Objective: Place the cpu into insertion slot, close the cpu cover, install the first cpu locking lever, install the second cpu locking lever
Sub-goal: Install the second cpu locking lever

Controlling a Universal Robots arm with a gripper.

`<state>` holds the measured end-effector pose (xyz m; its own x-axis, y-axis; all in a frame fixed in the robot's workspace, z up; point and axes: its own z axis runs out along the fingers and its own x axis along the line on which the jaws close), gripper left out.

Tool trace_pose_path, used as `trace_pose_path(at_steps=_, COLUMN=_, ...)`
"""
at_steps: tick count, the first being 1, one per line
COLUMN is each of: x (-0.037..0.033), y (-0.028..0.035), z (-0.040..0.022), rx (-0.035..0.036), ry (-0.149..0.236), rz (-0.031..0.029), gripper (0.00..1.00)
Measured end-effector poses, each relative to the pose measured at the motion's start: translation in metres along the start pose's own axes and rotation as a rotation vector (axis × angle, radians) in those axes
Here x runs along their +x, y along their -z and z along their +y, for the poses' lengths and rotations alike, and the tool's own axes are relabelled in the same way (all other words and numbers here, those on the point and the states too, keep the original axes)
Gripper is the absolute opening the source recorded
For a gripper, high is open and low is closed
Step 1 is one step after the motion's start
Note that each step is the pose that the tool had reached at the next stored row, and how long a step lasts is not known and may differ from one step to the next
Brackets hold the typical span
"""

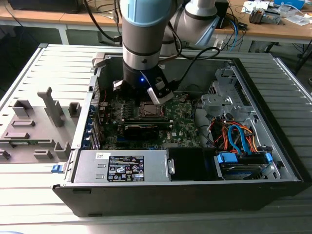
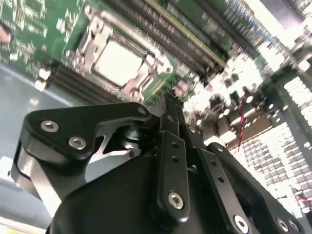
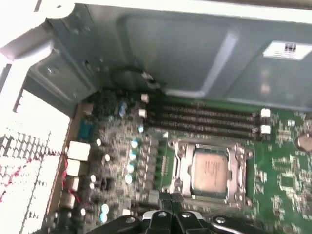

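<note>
The cpu (image 3: 210,170) lies flat in the insertion slot (image 1: 148,110) on the green board, its silvery top (image 2: 119,61) showing through the window of the cpu cover (image 3: 181,163). The cover (image 2: 92,39) lies down around the chip. My gripper (image 2: 170,103) hangs a little above the board beside the socket, black fingers pressed together with nothing between them. Its fingertips (image 3: 168,199) sit just off the socket's edge. In the exterior view the arm's wrist (image 1: 141,73) stands over the socket area. I cannot make out how the locking levers stand.
The board sits inside an open computer case (image 1: 273,161). Rows of long memory slots (image 3: 204,119) run beside the socket. A power supply (image 1: 122,168) and a drive bay with orange and blue cables (image 1: 239,139) fill the near side. A grey fixture tray (image 1: 34,126) lies at the exterior view's left.
</note>
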<state>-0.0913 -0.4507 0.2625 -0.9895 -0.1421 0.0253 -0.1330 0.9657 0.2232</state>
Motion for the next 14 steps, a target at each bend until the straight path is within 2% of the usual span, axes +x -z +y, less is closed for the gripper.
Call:
trace_pose_path(at_steps=3, x=-0.0108, y=0.0006, z=-0.0014, rx=-0.0019, ry=-0.003, rz=0.0142, gripper=0.11)
trace_pose_path(at_steps=4, x=-0.0154, y=0.0009, z=-0.0021, rx=-0.0028, ry=-0.005, rz=0.0215, gripper=0.11)
trace_pose_path(at_steps=5, x=-0.0166, y=0.0007, z=-0.0027, rx=-0.0033, ry=-0.005, rz=0.0247, gripper=0.11)
trace_pose_path(at_steps=7, x=-0.0169, y=-0.0020, z=-0.0055, rx=-0.0022, ry=-0.007, rz=0.0284, gripper=0.11)
trace_pose_path(at_steps=8, x=-0.0169, y=-0.0029, z=-0.0061, rx=0.0094, ry=-0.007, rz=0.0300, gripper=0.11)
trace_pose_path(at_steps=9, x=-0.0169, y=-0.0041, z=-0.0070, rx=0.0242, ry=-0.008, rz=0.0320, gripper=0.11)
trace_pose_path(at_steps=11, x=-0.0167, y=-0.0051, z=-0.0082, rx=0.0269, ry=-0.009, rz=0.0324, gripper=0.11)
trace_pose_path(at_steps=14, x=-0.0160, y=-0.0088, z=-0.0112, rx=0.0268, ry=-0.009, rz=0.0324, gripper=0.11)
